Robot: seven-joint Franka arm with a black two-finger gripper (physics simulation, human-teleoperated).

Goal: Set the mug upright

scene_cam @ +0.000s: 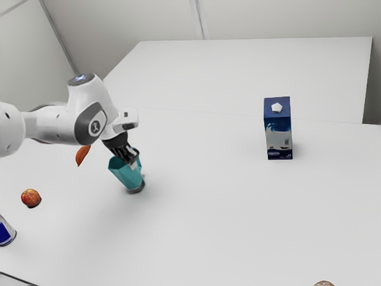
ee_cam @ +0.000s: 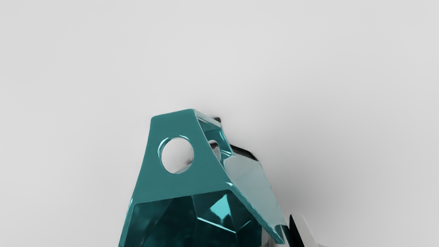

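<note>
The gripper (scene_cam: 130,156) reaches down at the rim of the teal mug (scene_cam: 127,174) in the exterior view. This mug leans, its mouth tipped toward the arm and its dark base low at the exterior view's right. Seen from the wrist, the faceted mug (ee_cam: 151,178) has its handle, pierced by a round hole, pointing away from the hand, with the dark hollow inside showing. Part of the gripper (ee_cam: 301,233) stands close beside the mug's wall. How the gripper holds or touches the mug is hidden.
A blue and white carton (scene_cam: 278,134) stands toward the exterior view's right. Nearer the arm lie a reddish round fruit (scene_cam: 30,197) and an orange-brown piece (scene_cam: 83,155). A blue and white can (scene_cam: 5,232) is at the left edge, a brown object (scene_cam: 324,283) at the bottom edge.
</note>
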